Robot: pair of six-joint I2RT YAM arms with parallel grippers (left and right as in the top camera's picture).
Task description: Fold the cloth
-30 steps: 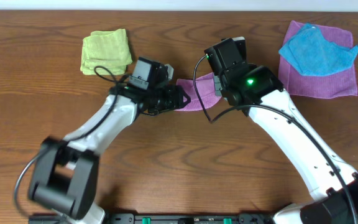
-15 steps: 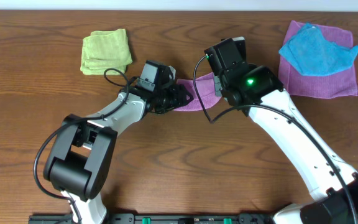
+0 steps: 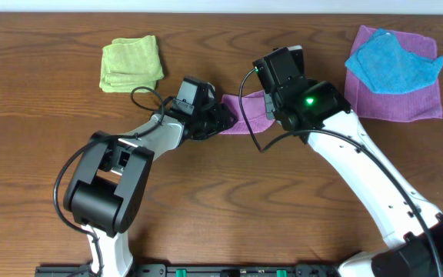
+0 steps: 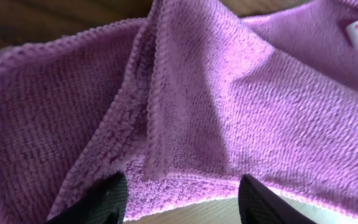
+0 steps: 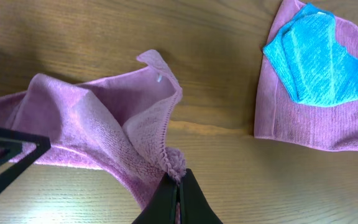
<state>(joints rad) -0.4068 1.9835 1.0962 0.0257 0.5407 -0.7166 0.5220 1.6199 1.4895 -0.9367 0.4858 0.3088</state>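
The cloth (image 3: 246,114) lies mid-tabletop (image 3: 229,192). Behind it, to the left, sits a folded cloth (image 3: 131,65). At the far right, a small cloth (image 3: 394,61) lies on a larger cloth (image 3: 406,104).

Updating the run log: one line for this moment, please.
purple cloth: bunched between arms, not folded | left gripper: open at cloth edge | right gripper: shut on cloth edge

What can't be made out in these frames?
Left wrist: cloth runs off the frame, overall shape unknown; left end effector cut by bottom edge.
Right wrist: right end effector cut by bottom edge; grip depth hidden.
Overhead: both end effectors cover much of the cloth; folds unreadable.
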